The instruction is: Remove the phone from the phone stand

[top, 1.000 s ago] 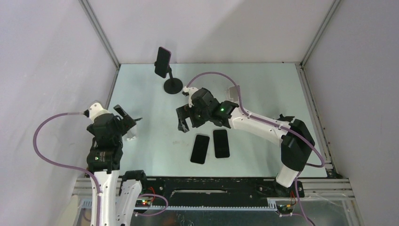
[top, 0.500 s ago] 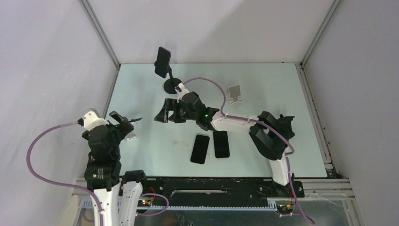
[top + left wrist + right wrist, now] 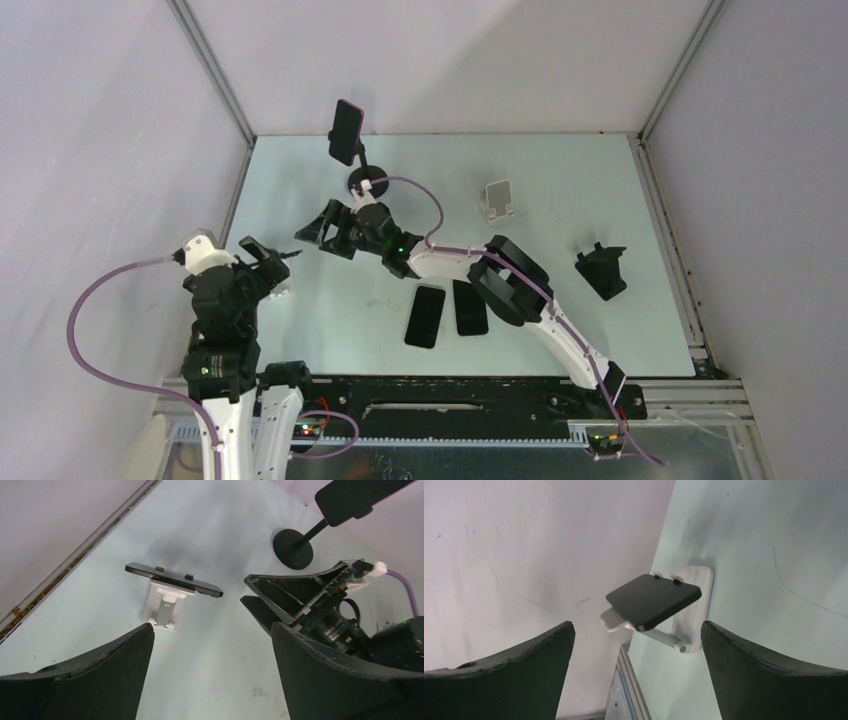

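Note:
A black phone (image 3: 172, 580) rests on a small white phone stand (image 3: 162, 607) near the table's left edge. It also shows in the right wrist view (image 3: 654, 600) on the stand (image 3: 694, 605), and thinly in the top view (image 3: 284, 256). My left gripper (image 3: 212, 675) is open and empty, a short way back from the stand (image 3: 268, 258). My right gripper (image 3: 636, 670) is open and empty, reaching left toward the phone (image 3: 325, 228); it also shows in the left wrist view (image 3: 300, 600). A second phone (image 3: 346, 131) is clamped on a black pole stand (image 3: 368, 182).
Two black phones (image 3: 425, 315) (image 3: 470, 305) lie flat mid-table. An empty white stand (image 3: 497, 198) sits at the back, a black stand (image 3: 602, 270) on the right. The enclosure wall and rail (image 3: 629, 690) run just left of the phone's white stand.
My right arm has stretched left across the table, bringing its open gripper from mid-table close to the phone on the white stand. The left arm shifted slightly.

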Tool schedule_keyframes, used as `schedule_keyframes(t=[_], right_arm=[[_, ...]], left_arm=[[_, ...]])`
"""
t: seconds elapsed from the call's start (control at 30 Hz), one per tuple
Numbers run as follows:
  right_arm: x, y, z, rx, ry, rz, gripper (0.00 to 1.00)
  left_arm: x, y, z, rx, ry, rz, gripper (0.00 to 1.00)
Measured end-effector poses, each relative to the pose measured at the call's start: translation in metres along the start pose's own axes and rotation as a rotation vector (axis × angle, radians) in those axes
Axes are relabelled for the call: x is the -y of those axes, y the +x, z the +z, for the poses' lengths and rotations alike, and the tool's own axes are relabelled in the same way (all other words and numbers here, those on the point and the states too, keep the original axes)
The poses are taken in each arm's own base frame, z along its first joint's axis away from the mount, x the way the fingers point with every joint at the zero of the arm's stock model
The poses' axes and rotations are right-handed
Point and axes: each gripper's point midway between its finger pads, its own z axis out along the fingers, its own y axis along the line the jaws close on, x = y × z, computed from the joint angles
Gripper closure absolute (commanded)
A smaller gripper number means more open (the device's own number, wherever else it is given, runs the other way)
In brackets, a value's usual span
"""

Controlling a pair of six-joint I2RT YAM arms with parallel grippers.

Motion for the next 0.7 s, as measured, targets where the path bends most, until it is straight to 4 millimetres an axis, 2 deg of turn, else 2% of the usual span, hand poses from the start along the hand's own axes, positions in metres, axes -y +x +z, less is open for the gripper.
schedule_keyframes(t=[0.2,0.47,0.7], right_arm=[[0.017,0.002,0.02,0.012,-0.003,0.045,0.01],[0.042,0.007,0.034,0.025,-0.019,0.059,0.01],[0.042,0.008,0.037,0.046,-0.095,0.042,0.01]], left_arm=[[0.004,-0.001,0.001,0.004,0.018,-0.003,0.05],[0.006,-0.002,0.001,0.007,0.028,-0.004,0.05],[0.007,0.002,0.003,-0.003,0.04,-0.003,0.05]])
